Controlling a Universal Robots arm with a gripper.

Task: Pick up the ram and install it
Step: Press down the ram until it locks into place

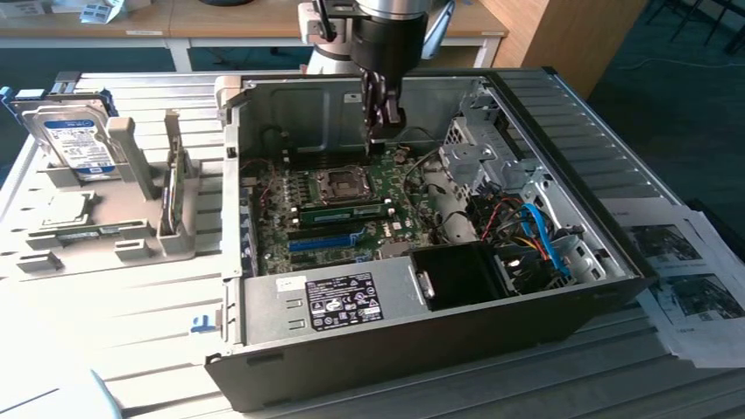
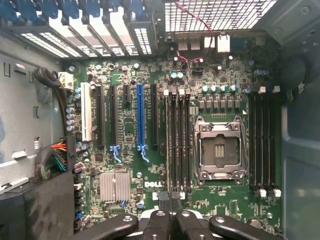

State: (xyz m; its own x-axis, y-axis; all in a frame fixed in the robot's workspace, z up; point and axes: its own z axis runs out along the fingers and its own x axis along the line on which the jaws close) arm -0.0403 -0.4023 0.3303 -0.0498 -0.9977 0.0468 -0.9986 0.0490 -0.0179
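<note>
Jaws of black two-finger gripper (image 1: 385,133) closed, fingertips together, nothing between them.

Long thin green ram stick (image 1: 344,212) below jaws, apart from them, apparently seated on edge in slot on green motherboard (image 1: 274,218). Long axis parallel to bright-blue plastic slot (image 1: 324,240), chip face sideways.

Square silver processor socket (image 1: 345,182) between jaws and ram. Grey metal case wall (image 1: 303,105) behind jaws; black fan box (image 1: 466,275) and blue cables (image 1: 542,240) to the right of ram.

Wrist view: fingertips (image 2: 159,220) over dark slot row, socket (image 2: 220,150) beside.
</note>
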